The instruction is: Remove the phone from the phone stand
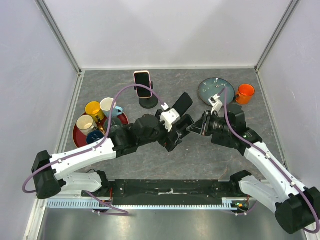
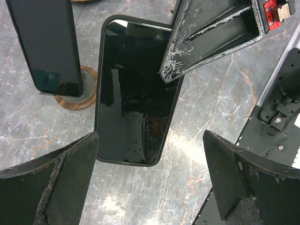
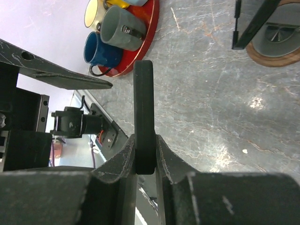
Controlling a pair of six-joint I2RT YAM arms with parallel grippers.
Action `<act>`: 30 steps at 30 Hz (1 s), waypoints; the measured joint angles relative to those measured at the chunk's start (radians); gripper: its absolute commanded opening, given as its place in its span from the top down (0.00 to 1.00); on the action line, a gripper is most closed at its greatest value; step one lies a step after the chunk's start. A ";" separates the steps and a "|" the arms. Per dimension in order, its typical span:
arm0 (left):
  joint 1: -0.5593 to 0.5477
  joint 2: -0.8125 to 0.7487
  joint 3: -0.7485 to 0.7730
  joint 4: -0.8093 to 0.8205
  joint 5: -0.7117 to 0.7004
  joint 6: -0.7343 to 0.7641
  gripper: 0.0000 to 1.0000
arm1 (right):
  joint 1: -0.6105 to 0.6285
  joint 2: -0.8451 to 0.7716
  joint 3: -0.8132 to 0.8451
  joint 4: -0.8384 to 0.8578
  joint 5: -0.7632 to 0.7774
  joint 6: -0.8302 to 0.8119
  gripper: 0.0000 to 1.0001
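A black phone (image 1: 183, 104) is in the air over the middle of the table, clamped edge-on between the fingers of my right gripper (image 3: 145, 150). In the left wrist view its dark screen (image 2: 133, 98) faces the camera, with a right fingertip (image 2: 187, 61) on its right edge. My left gripper (image 2: 150, 173) is open, its fingers on either side just below the phone's near end, not touching it. A pink phone (image 1: 142, 84) stands upright in the phone stand (image 1: 148, 103) at the back. It does not show in the left wrist view (image 2: 47, 47).
A red tray (image 1: 78, 137) with several mugs sits at the left. A dark plate (image 1: 212, 90) and an orange mug (image 1: 245, 93) are at the back right. The two grippers (image 1: 176, 131) (image 1: 191, 122) are close together mid-table.
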 measured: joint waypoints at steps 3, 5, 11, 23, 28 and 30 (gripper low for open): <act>-0.021 0.008 0.002 -0.002 -0.035 0.028 0.00 | 0.015 0.011 -0.006 0.025 -0.015 0.014 1.00; -0.026 0.008 0.003 -0.002 -0.051 0.037 0.00 | 0.022 0.017 -0.008 0.039 -0.026 0.021 1.00; -0.038 0.038 0.031 -0.007 -0.079 0.063 0.00 | 0.041 0.026 -0.014 0.087 -0.047 0.046 1.00; -0.077 0.121 0.079 -0.064 -0.174 0.085 0.00 | 0.069 0.047 -0.024 0.107 -0.043 0.060 1.00; -0.090 0.130 0.079 -0.066 -0.233 0.085 0.00 | 0.079 0.055 -0.025 0.115 -0.031 0.064 1.00; -0.090 0.130 0.079 -0.069 -0.270 0.085 0.00 | 0.082 0.056 -0.026 0.116 -0.035 0.066 1.00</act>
